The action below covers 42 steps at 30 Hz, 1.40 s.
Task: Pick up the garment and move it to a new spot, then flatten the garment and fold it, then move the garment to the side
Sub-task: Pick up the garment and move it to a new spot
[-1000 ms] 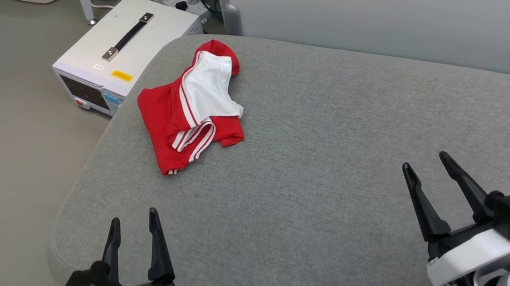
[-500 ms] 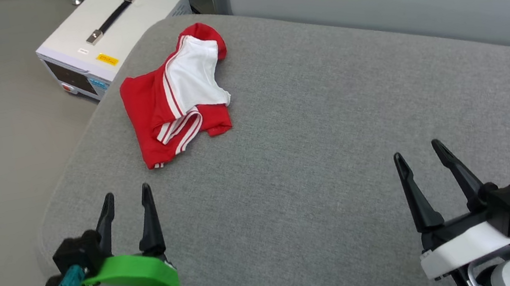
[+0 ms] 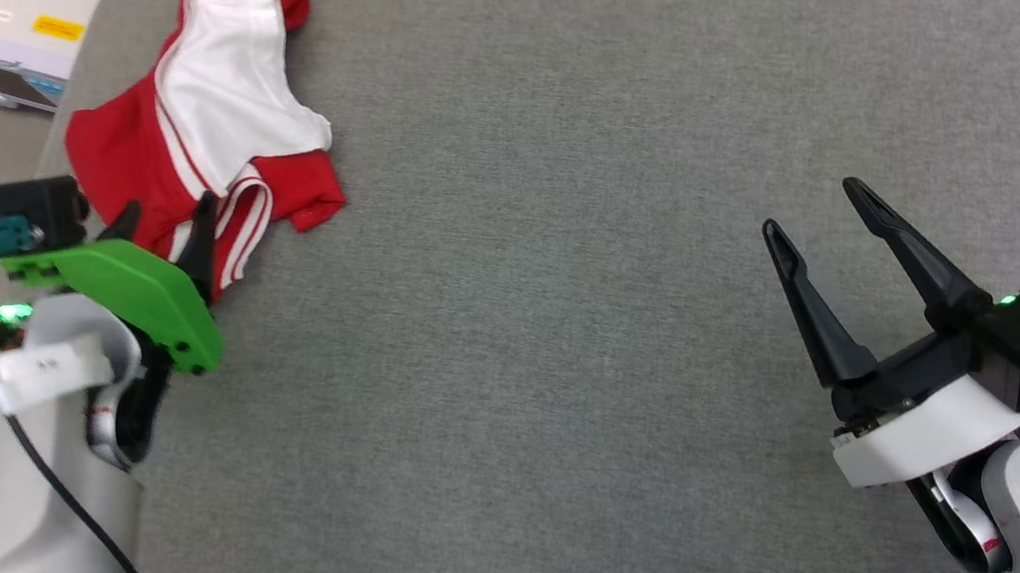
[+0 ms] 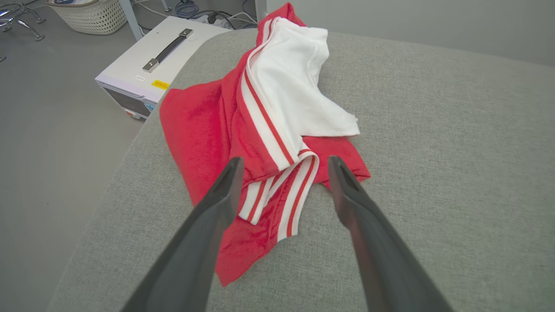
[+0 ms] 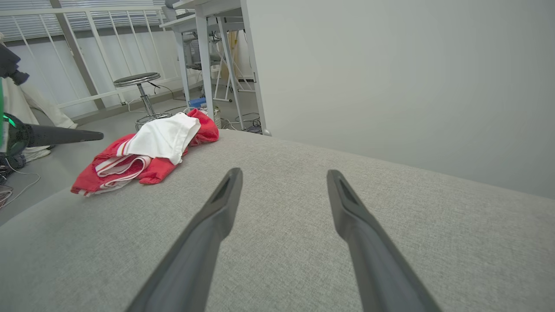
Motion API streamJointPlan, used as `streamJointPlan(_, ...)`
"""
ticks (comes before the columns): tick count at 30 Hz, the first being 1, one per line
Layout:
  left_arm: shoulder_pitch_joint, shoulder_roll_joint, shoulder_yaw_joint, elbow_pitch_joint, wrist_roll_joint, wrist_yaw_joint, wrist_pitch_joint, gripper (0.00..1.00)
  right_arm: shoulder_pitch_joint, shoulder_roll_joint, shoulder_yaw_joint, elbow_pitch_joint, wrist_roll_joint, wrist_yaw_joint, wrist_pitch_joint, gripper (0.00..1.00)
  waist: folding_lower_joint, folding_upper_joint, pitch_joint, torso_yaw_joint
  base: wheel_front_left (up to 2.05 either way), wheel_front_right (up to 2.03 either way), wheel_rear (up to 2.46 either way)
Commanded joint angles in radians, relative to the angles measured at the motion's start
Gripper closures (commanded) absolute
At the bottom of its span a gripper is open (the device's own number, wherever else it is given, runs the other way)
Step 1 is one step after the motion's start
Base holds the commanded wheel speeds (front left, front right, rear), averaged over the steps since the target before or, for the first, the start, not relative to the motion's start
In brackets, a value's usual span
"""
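Garment (image 3: 235, 135) crumpled, left end effector (image 3: 166, 217) spread over its hem, right end effector (image 3: 812, 209) spread, empty

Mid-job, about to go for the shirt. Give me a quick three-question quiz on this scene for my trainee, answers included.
1. True or false: the left claw is shut on the garment.
2. Which arm is nearer the garment: A) left, B) right?
3. Short answer: what does the garment lie on?
Key: 1. False; it is open, poised at the garment's near edge. 2. A; the right claw, also open, hangs well away from the garment. 3. The grey cloth-covered table top.
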Motion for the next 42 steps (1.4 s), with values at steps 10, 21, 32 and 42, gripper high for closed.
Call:
streamJointPlan(10, -0.185, 0.154, -0.027, 0.167, -0.126, -0.003, 0.134, 0.0, -0.051, -0.003, 0.015, -0.017, -0.01, -0.001, -0.009, 0.0, -0.0001, 0.0, 0.191, -0.171, 0.0, 0.0, 0.0)
streamJointPlan(21, -0.177, 0.192, -0.086, 0.226, -0.285, -0.003, 0.153, 1.0, -0.06, 0.002, 0.012, 0.005, -0.007, -0.001, -0.009, 0.0, -0.0001, 0.0, 0.186, -0.182, 0.0, 0.0, 0.0)
streamJointPlan(32, -0.175, 0.237, -0.157, 0.16, -0.27, -0.003, -0.066, 1.0, -0.031, 0.017, 0.004, 0.047, 0.008, -0.001, -0.009, 0.0, -0.0001, 0.0, 0.051, -0.158, 0.0, 0.0, 0.0)
streamJointPlan(42, -0.157, 0.253, -0.211, -0.019, -0.192, 0.016, -0.17, 1.0, 0.032, 0.052, -0.041, 0.077, 0.021, -0.001, -0.009, 0.0, -0.0001, 0.0, -0.112, -0.164, 0.0, 0.0, 0.0)
